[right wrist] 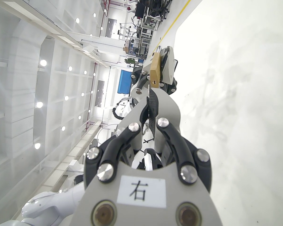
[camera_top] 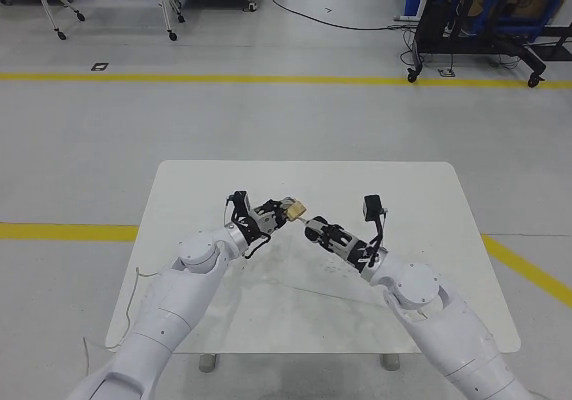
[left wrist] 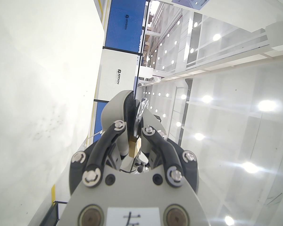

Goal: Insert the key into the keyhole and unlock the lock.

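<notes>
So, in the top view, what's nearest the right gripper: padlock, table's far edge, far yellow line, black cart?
1. padlock, at the right gripper tip.
2. table's far edge, beyond the padlock.
3. far yellow line, on the floor behind.
4. black cart, far back on the right.

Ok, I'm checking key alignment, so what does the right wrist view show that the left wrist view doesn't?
Right wrist view: the keyhole end of the lock, with the shut right end effector right at it; the key is too thin to make out. Left wrist view: the silver shackle between the left end effector's fingers. Both: the brass lock, held by the left end effector.
</notes>
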You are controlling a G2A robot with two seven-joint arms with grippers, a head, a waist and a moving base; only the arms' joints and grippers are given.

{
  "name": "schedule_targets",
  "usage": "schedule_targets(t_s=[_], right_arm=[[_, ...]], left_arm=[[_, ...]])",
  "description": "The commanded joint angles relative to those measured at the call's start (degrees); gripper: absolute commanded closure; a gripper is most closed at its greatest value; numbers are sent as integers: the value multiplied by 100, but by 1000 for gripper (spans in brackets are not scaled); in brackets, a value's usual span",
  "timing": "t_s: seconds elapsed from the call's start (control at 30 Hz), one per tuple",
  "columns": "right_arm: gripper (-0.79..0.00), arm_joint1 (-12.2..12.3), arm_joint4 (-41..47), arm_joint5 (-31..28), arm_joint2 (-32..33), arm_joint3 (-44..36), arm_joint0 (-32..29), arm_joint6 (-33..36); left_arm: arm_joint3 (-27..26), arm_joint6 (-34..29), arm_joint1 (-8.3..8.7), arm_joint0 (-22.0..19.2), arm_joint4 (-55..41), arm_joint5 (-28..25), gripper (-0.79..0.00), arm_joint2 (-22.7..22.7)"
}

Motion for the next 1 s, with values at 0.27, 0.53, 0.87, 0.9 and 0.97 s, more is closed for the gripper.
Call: schedule_targets(t_s=[0.27, 0.53, 0.87, 0.9, 0.97], right_arm=[[0, -23, -32, 40, 106, -1, -40, -145], [0, -49, 10, 69, 96, -29, -33, -15], [0, -94, 28, 109, 60, 79, 14, -6], [0, -98, 29, 97, 62, 84, 13, -18], [0, -106, 36, 76, 65, 95, 9, -30]], left_arm=[[1, -9, 1, -1, 24, -13, 0, -80], [-14, 23, -2, 10, 65, -3, 0, -118], [-20, -33, -17, 20, 79, 24, 0, -117], [-16, -36, -18, 20, 81, 22, 0, -120], [-16, -48, -21, 23, 72, 23, 0, -123]])
